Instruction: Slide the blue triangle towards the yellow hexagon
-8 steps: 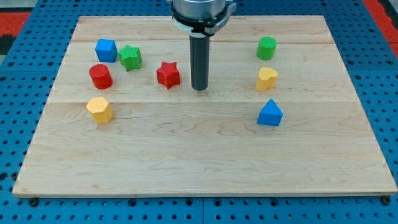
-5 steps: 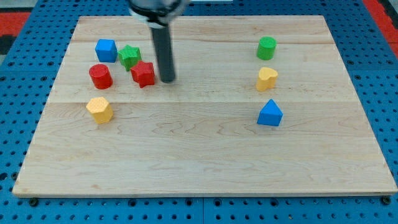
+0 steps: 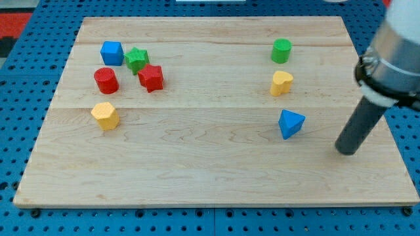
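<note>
The blue triangle (image 3: 291,123) lies right of the board's centre, turned at an angle. The yellow hexagon (image 3: 105,115) sits far off at the view's left. My tip (image 3: 347,151) rests on the board to the right of the blue triangle and a little lower, with a gap between them.
A yellow heart (image 3: 281,82) and a green cylinder (image 3: 281,50) stand above the blue triangle. At the upper left are a blue cube (image 3: 111,52), a green star (image 3: 137,59), a red star (image 3: 151,77) and a red cylinder (image 3: 105,80). The wooden board (image 3: 210,170) lies on a blue pegboard.
My tip pushed the red star left against the green star, then swept across to the board's right side. The blue triangle has turned and shifted slightly right.
</note>
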